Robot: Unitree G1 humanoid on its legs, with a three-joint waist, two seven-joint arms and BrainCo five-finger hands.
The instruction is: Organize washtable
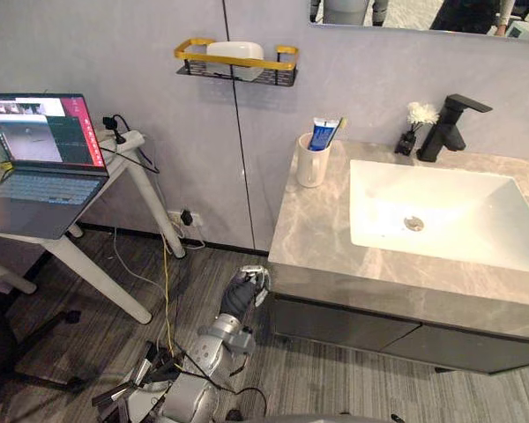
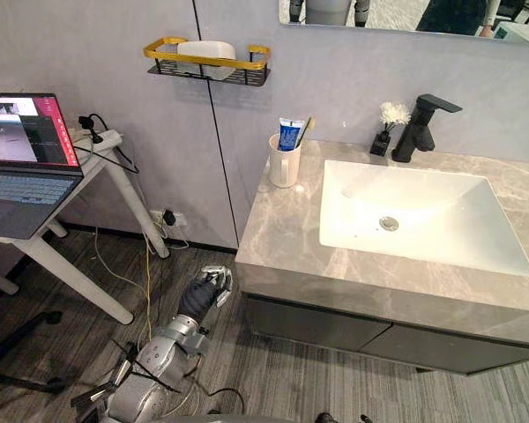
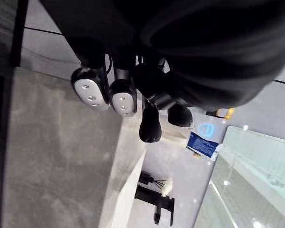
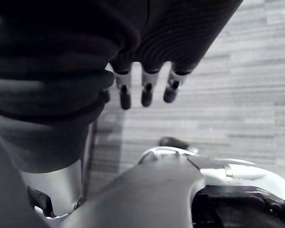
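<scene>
The washtable is a grey marble counter (image 1: 310, 240) with a white sink (image 1: 381, 204) set in it. A white cup (image 1: 313, 164) holding a blue toothpaste tube (image 1: 323, 134) and a toothbrush stands at the counter's back left corner. A black faucet (image 1: 448, 126) and a small black vase with a white flower (image 1: 413, 125) stand behind the sink. My left hand (image 1: 241, 297) hangs below the counter's front left corner, fingers closed and holding nothing. My right hand (image 4: 146, 92) points its straight, empty fingers down at the wooden floor.
A gold-rimmed wall shelf (image 1: 238, 65) holds a white soap dish (image 1: 234, 50) above and left of the counter. An open laptop (image 1: 46, 160) sits on a white folding table at the left. Cables and a wall socket (image 1: 186, 217) lie between table and cabinet.
</scene>
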